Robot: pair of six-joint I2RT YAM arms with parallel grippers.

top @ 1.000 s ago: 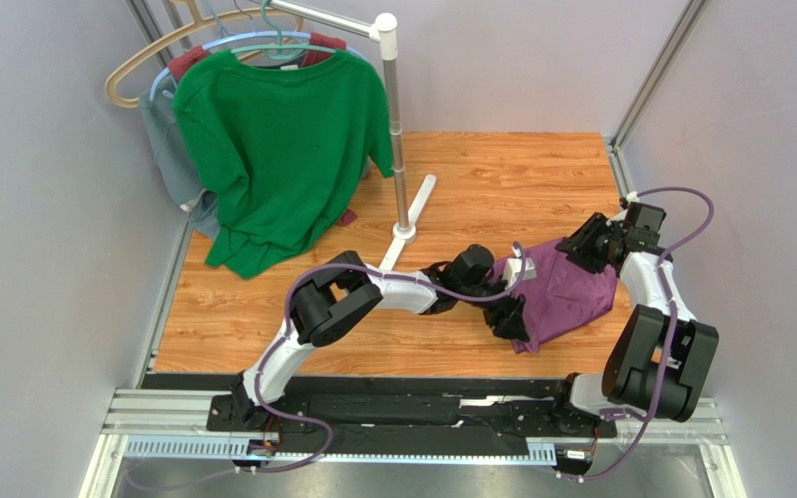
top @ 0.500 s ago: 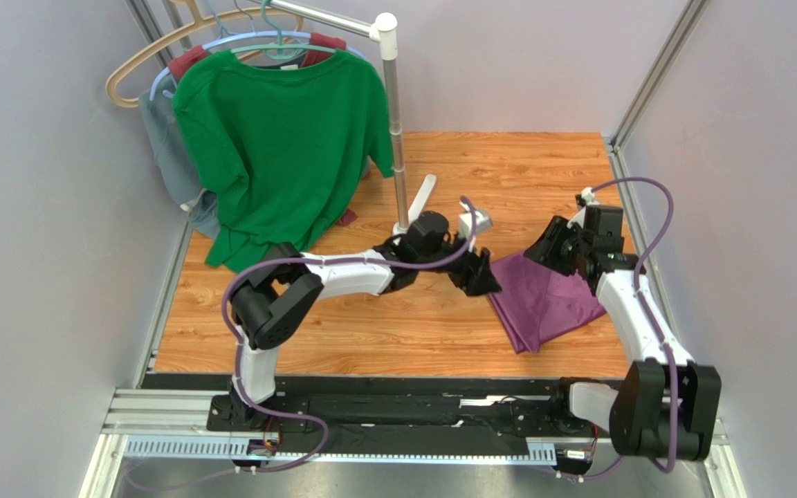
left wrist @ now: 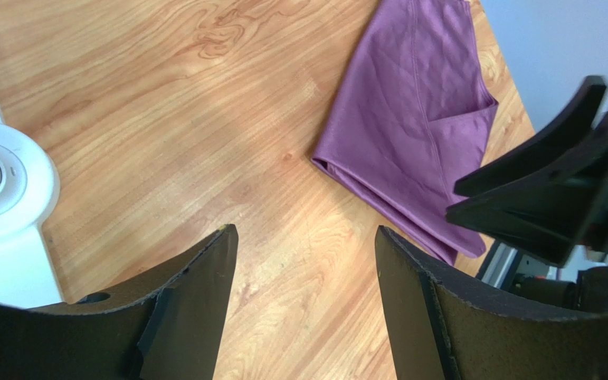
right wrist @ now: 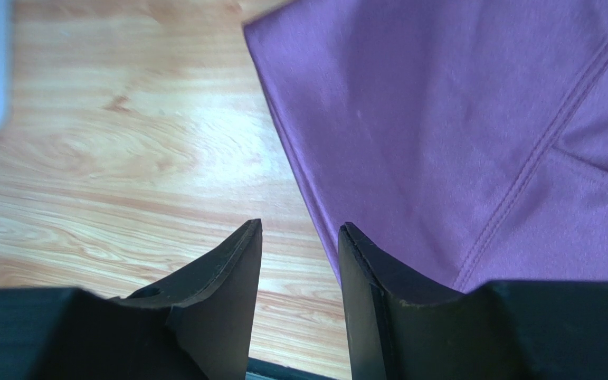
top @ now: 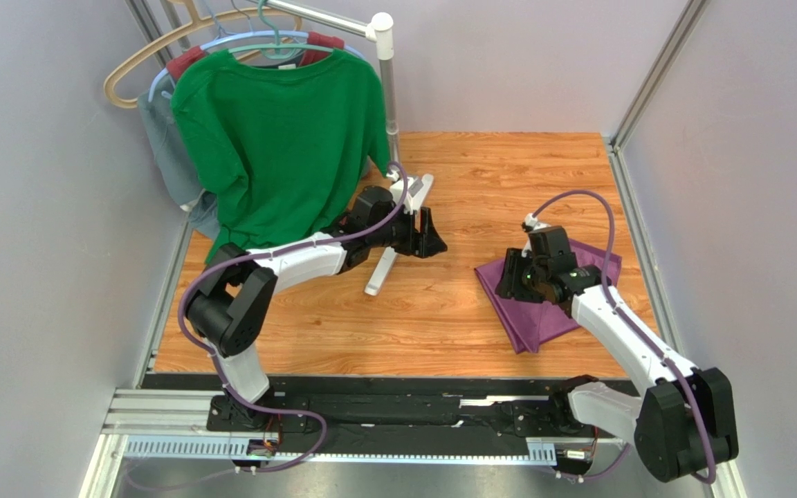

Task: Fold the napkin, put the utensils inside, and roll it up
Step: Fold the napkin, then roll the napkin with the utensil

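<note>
The dark purple napkin (top: 550, 303) lies folded flat on the right side of the wooden table, also seen in the left wrist view (left wrist: 410, 119) and the right wrist view (right wrist: 458, 119). My right gripper (top: 511, 278) hovers over the napkin's left edge, open (right wrist: 301, 226), with only wood showing in the gap and one finger (right wrist: 378, 277) over the cloth edge. My left gripper (top: 434, 234) is well left of the napkin, near the rack's foot, open and empty (left wrist: 303, 231). The utensils are out of view.
A clothes rack pole (top: 392, 114) with a white foot (top: 397, 244) stands at the back left, holding a green T-shirt (top: 278, 145) and other garments. The foot's round white base (left wrist: 2, 182) is just left of my left fingers. Walls close in both sides.
My left gripper let go of the napkin and drew back left toward the rack foot. My right arm swung left over the napkin's left edge. The napkin now lies flat.
</note>
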